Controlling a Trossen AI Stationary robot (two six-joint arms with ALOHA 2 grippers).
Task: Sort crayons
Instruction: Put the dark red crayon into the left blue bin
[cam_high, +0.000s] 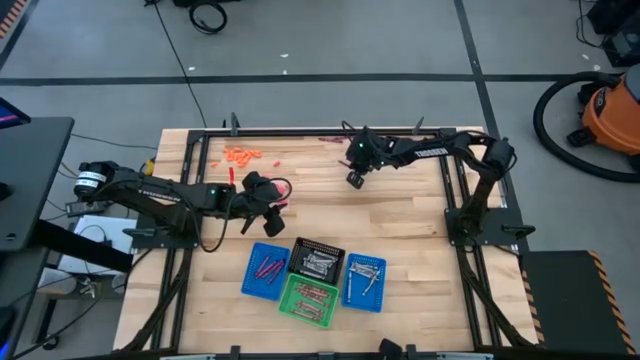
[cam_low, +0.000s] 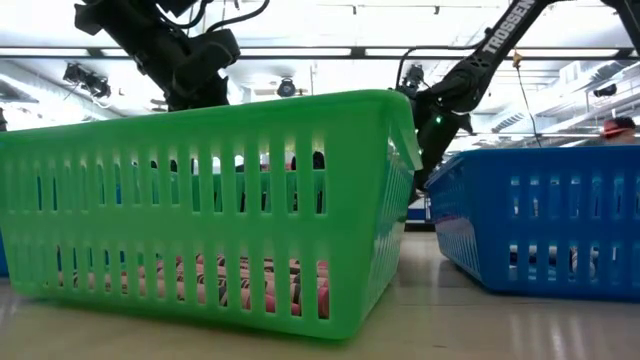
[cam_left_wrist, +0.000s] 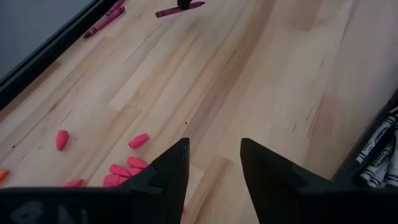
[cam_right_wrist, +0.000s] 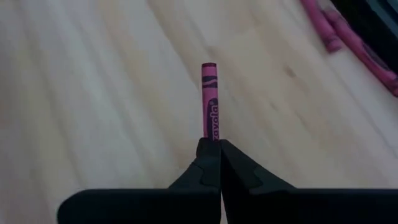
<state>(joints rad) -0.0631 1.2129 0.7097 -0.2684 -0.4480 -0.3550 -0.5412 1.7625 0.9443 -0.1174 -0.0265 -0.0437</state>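
My right gripper (cam_high: 355, 180) hangs over the far middle of the table, shut on a magenta crayon (cam_right_wrist: 209, 99). My left gripper (cam_left_wrist: 213, 165) is open above bare wood left of centre, just behind the baskets, and holds nothing. Small orange and pink-red eraser caps (cam_high: 240, 155) lie scattered at the far left, and some of them (cam_left_wrist: 124, 168) show under the left fingers. Two or three maroon crayons (cam_right_wrist: 348, 31) lie by the far rail. A blue basket (cam_high: 267, 270), a black one (cam_high: 317, 262), a green one (cam_high: 308, 300) and a second blue one (cam_high: 364, 282) hold sorted crayons. My right gripper pinches the magenta crayon near its middle between the two fingertips. The crayon lies across the fingers and sticks out past them, most of its length free. The fingers slant down from the table's right. I cannot tell whether its far tip is off the wood.
The four baskets stand clustered at the near middle; in the low view the green basket (cam_low: 200, 210) and a blue basket (cam_low: 540, 220) fill the foreground. A black metal frame (cam_high: 300, 130) borders the table. Open wood lies between the grippers and the baskets.
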